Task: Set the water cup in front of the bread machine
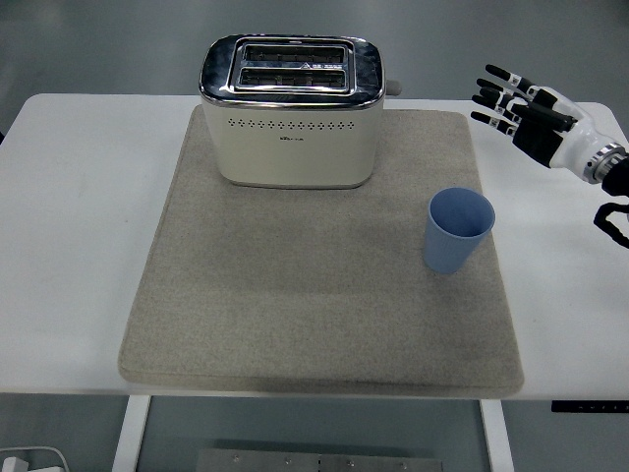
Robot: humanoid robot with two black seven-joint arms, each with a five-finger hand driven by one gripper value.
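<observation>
Task not started as far as I can see: cup (457,230) stands upright on the mat's (295,315) right side, off to the right of the toaster (291,110) rather than in front of it. Whole job left: grasp, carry left, set down on the mat before the toaster. Right hand (526,108) hovers over the bench (79,197) at far right, fingers spread, holding nothing, well apart from the cup. Left arm not visible.

Bright, even overhead light; soft shadows.
</observation>
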